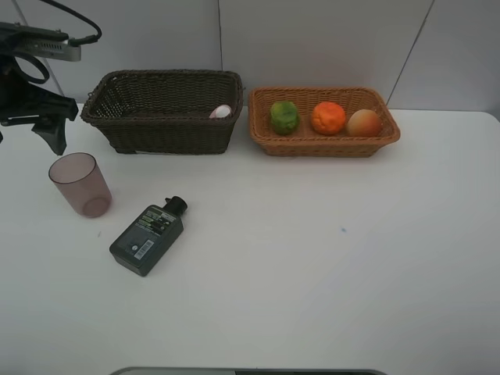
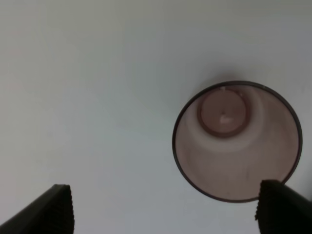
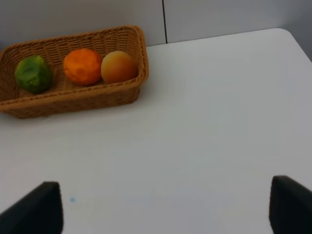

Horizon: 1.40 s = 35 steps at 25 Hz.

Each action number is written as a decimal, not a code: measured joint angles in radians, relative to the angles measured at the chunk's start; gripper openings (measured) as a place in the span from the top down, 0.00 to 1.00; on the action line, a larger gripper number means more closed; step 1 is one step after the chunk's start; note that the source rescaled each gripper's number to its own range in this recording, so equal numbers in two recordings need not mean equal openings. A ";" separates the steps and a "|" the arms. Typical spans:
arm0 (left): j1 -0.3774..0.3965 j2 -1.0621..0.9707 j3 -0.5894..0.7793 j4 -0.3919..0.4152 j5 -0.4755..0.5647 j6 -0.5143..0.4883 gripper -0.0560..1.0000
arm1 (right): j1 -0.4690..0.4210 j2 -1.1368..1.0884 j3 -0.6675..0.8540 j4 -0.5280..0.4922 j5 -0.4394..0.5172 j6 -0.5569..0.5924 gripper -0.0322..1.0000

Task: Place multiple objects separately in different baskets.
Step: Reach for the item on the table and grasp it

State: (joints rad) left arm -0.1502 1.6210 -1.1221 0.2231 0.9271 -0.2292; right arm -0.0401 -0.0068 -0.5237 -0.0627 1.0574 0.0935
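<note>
The translucent purplish cup (image 1: 80,183) stands upright at the left of the table. My left gripper (image 1: 35,129) hovers open just behind and left of it. In the left wrist view the cup (image 2: 236,141) lies by one fingertip (image 2: 285,207), with the gripper (image 2: 165,214) empty. A dark flat bottle (image 1: 148,234) lies right of the cup. The dark brown basket (image 1: 172,134) holds a pink bottle, of which only the white cap (image 1: 221,112) shows. The orange-tan basket (image 1: 328,144) holds the green fruit (image 1: 284,117), orange (image 1: 328,118) and peach (image 1: 364,123). My right gripper (image 3: 163,209) is open and empty, well short of that basket (image 3: 73,100).
The two baskets stand side by side along the back wall. The table's right back corner (image 3: 287,36) shows in the right wrist view. White tabletop (image 1: 328,250) stretches across the front and right.
</note>
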 joint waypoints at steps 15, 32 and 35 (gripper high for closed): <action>0.062 0.100 0.002 -0.061 -0.061 0.025 0.04 | 0.000 0.000 0.000 0.002 0.000 0.000 0.09; 0.085 0.159 0.077 -0.147 -0.260 0.084 0.04 | 0.000 0.000 0.000 0.002 0.000 0.000 0.09; 0.085 0.195 0.077 -0.151 -0.260 0.084 0.04 | 0.000 0.000 0.000 0.002 0.000 0.000 0.09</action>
State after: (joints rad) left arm -0.0651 1.8160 -1.0452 0.0722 0.6668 -0.1451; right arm -0.0401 -0.0068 -0.5237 -0.0605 1.0574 0.0935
